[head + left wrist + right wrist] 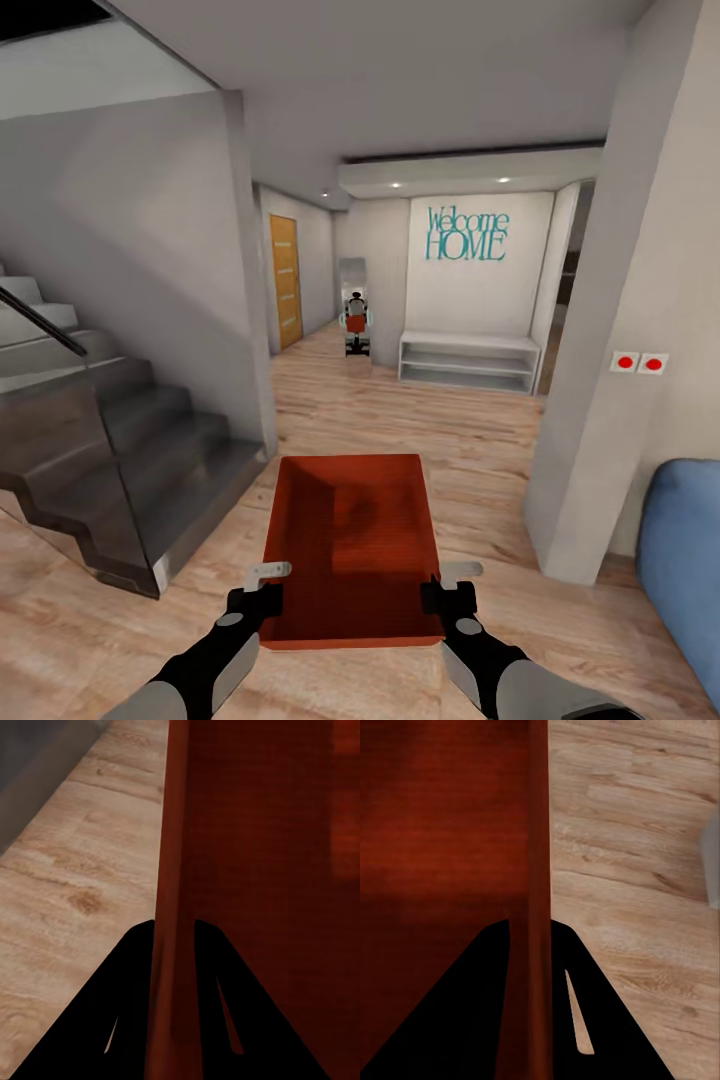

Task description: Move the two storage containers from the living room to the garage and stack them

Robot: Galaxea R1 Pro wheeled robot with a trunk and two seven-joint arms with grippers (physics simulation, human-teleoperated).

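**Bin held by both grippers, hallway ahead**

Head view: one orange-red bin sits low centre, carried above the wood floor, open side up, nothing visible inside. Left gripper is on the bin's left wall near the robot's end; right gripper is on the right wall, about level with it.

Left wrist view: the bin wall runs between the two black fingers, one on each face, jaws clamped on the wall. Right wrist view: same picture, wall pinched between the fingers, one inside the bin, one outside over the planks.

Surroundings: grey stairs with a glass panel to the left, a white pillar with two red buttons to the right, and a blue cushion at the right edge. Further ahead: a white low shelf under teal "Welcome HOME" lettering, a wooden door on the left wall, and a mirror showing the robot's reflection.
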